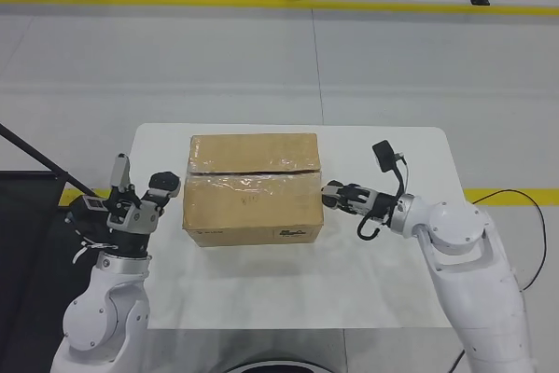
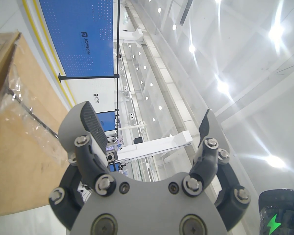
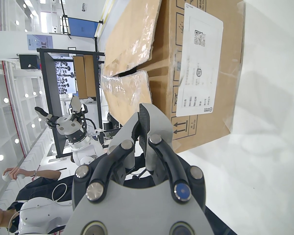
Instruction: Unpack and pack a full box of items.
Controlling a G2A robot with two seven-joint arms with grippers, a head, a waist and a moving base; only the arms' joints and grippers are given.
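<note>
A brown cardboard box (image 1: 253, 189) stands in the middle of the white table (image 1: 382, 275). Its two top flaps lie down, with slit clear tape along the seam and a small gap at the right end (image 3: 129, 70). A white label (image 3: 198, 59) covers the box's right side. My right gripper (image 1: 328, 194) is shut and sits against that side near the top edge (image 3: 143, 113), with nothing seen between its fingers. My left gripper (image 1: 164, 184) is beside the box's left end, open, pointing upward (image 2: 149, 123), and holds nothing.
A black panel (image 1: 18, 214) on a dark pole stands off the table's left edge. There is bare table in front of the box and on both sides of it. A yellow line (image 1: 522, 196) runs across the floor behind.
</note>
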